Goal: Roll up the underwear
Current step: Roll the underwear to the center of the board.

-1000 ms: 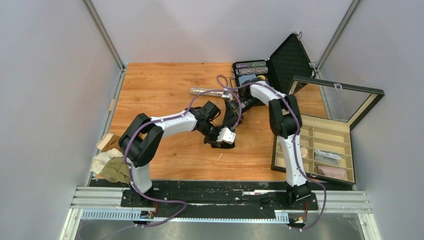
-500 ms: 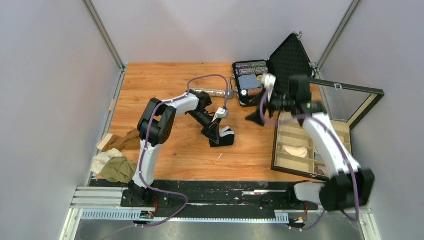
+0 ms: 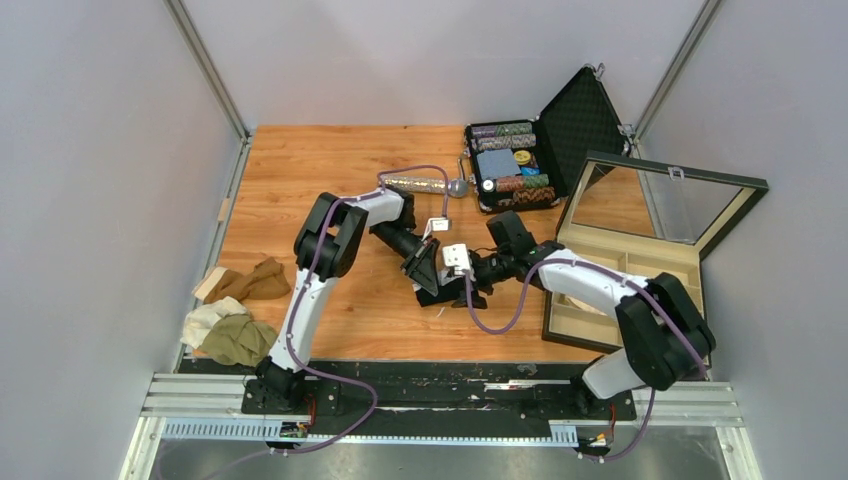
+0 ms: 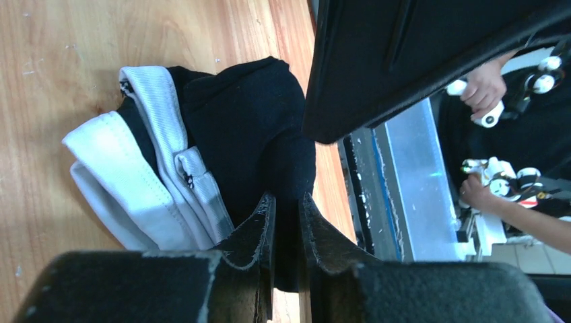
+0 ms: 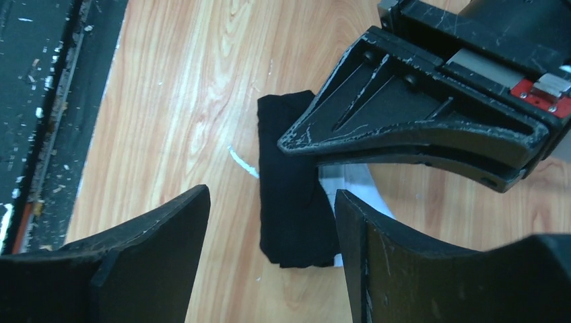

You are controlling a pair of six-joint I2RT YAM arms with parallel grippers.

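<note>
Black underwear (image 4: 256, 128) with a white waistband (image 4: 128, 168) lies folded into a short roll on the wooden table (image 3: 300, 180). My left gripper (image 4: 286, 205) is shut, pinching the black cloth at the roll's edge. My right gripper (image 5: 273, 222) is open just short of the roll's end (image 5: 296, 202), one finger to each side of it, not touching. In the top view both grippers meet mid-table, left (image 3: 428, 280) and right (image 3: 465, 283), and hide most of the roll. Brown (image 3: 250, 282), cream (image 3: 207, 318) and olive (image 3: 235, 340) underwear lie piled at the table's left edge.
A glittery microphone (image 3: 420, 184) lies behind the left arm. An open black case of poker chips (image 3: 505, 170) stands at the back. A wooden compartment box (image 3: 640, 270) with a raised glass lid (image 3: 660, 195) stands at the right, beside the right arm.
The right arm swung out over the wooden box and came back to the black roll, its jaws narrower than before. The left gripper closed further on the cloth while staying nearly in place.
</note>
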